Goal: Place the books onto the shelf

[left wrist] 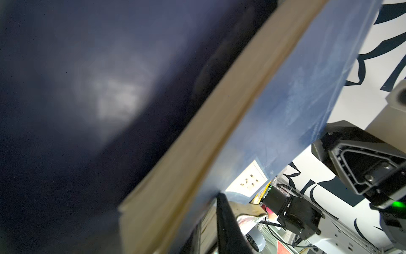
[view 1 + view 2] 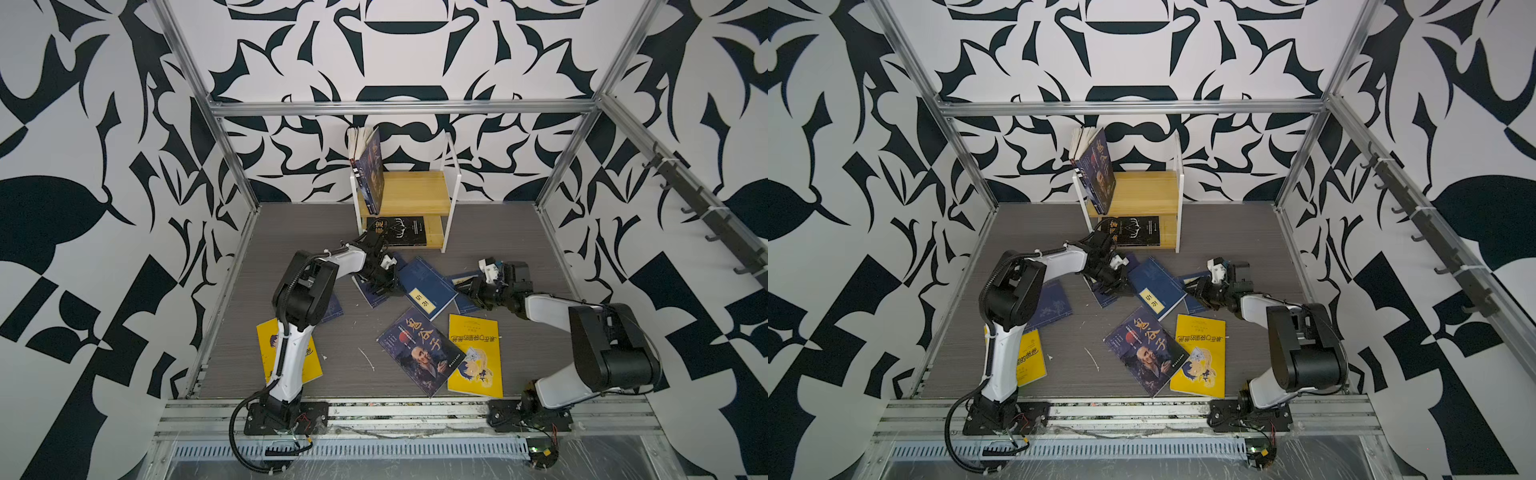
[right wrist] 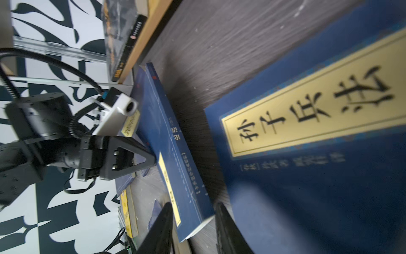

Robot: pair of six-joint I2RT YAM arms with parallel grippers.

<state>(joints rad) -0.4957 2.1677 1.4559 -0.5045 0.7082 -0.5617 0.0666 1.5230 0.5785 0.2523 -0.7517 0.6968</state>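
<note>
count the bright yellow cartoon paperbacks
2. One bright yellow paperback lies front left, partly under the left arm; the other front right, beside the dark portrait book. Others may hide.

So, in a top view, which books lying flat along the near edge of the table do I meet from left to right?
Half-hidden yellow book → dark portrait book → yellow cartoon book.

White arm links (image 2: pixel 291 374), black joints (image 2: pixel 307 291), ribbed black cable (image 2: pixel 231 430)
</note>
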